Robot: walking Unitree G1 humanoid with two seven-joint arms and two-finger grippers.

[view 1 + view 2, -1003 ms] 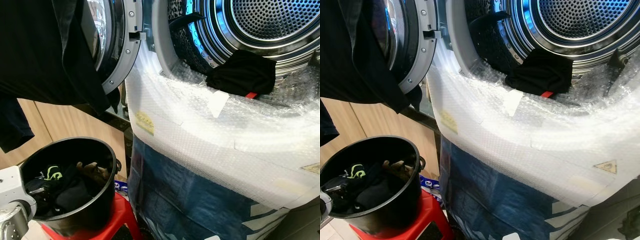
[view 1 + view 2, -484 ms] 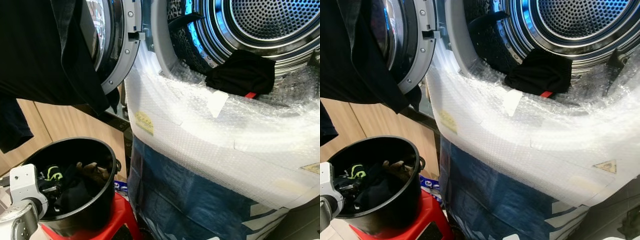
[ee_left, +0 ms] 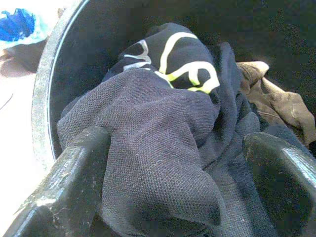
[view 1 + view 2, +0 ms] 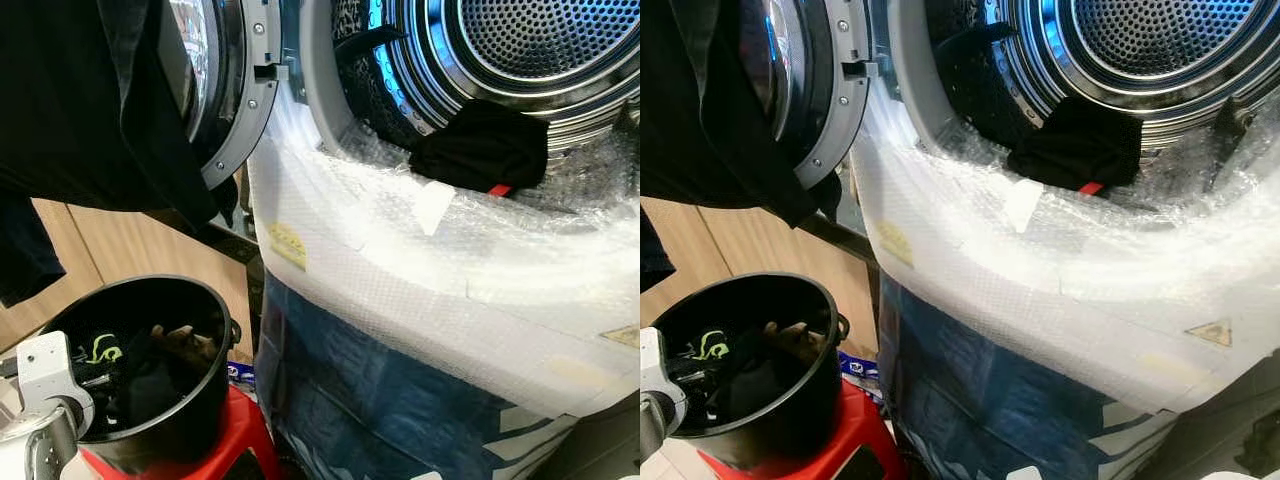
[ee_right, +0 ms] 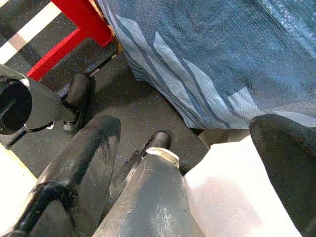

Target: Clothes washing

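the left gripper (image 3: 173, 148), fingers spread apart, is straddling a navy garment (image 3: 158, 143) with unreadable yellow-green lettering (image 3: 190, 66) in the black bucket (image 4: 190, 420); the right gripper (image 5: 187, 158) is hanging with fingers apart.

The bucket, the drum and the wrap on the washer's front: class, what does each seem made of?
Bucket: probably black plastic, smooth with a dull sheen.
Drum: polished metal, perforated and reflective.
Wrap: clear bubble plastic, dotted with small cells.

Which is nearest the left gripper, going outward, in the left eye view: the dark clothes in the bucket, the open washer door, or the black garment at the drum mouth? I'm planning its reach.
1. dark clothes, in the black bucket, at the left gripper.
2. washer door, above the bucket.
3. black garment, at the drum's lip, farthest right.
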